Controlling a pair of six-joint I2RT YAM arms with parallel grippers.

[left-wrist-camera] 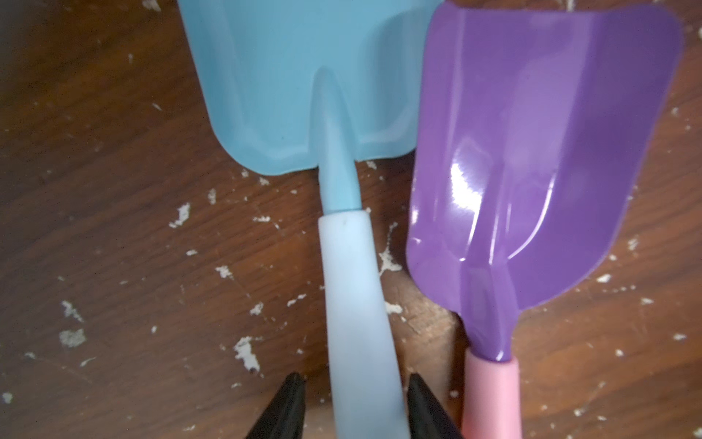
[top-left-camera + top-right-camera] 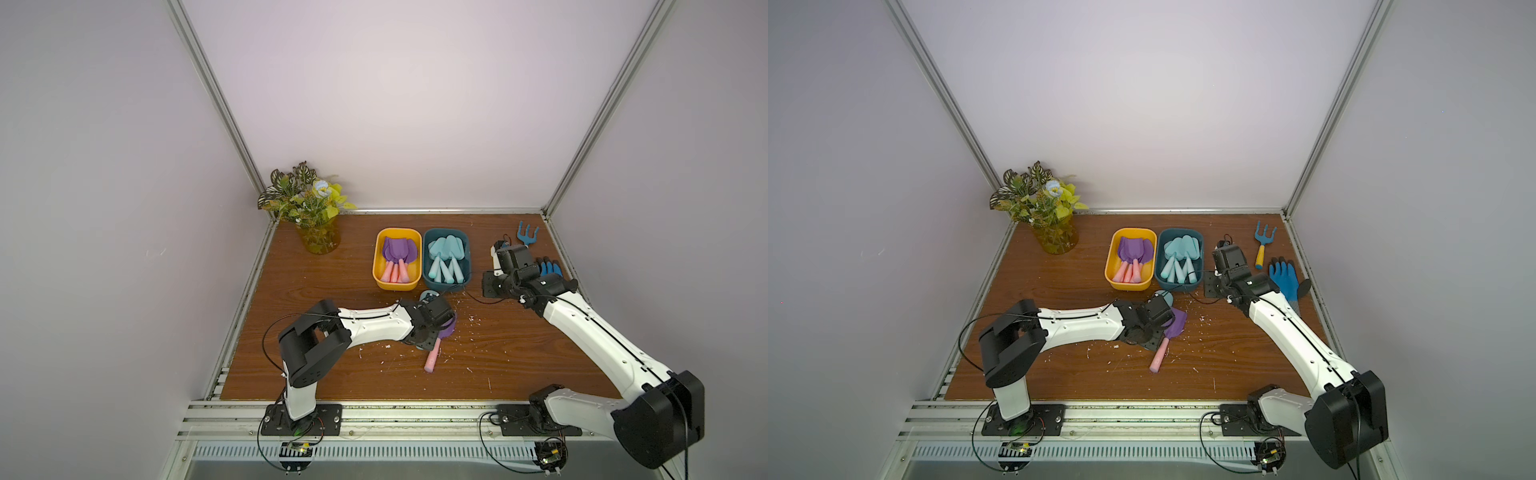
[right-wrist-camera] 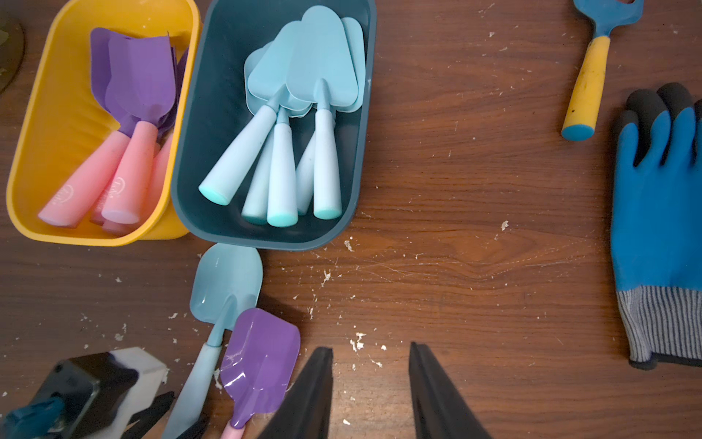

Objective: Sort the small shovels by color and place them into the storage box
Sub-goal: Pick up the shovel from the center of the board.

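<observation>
Left gripper (image 1: 357, 384): jaws stand on both sides of the light-blue shovel's (image 1: 304, 95) handle, small gap on one side.
Shovel: flat on the table, just beside purple shovel (image 1: 532, 152), near teal box (image 3: 224, 95).
Advice: close centred, lift straight.
Right gripper (image 3: 370, 349): spread, empty.

- The table (image 3: 475, 247) was matt wood-grain board, scratched and flecked with pale chips.
- The purple shovel (image 1: 532, 159) had a glossy plastic blade and a matt pink handle.
- The light-blue shovel (image 1: 342, 247) was smooth plastic of duller sheen.
- The yellow box (image 3: 49, 114) and the teal box (image 3: 205, 114) were smooth moulded plastic.
- The glove (image 3: 657, 213) had a rubbery blue coating and a knitted cloth cuff.
- The frame rail (image 2: 216, 95) was bare metal.
</observation>
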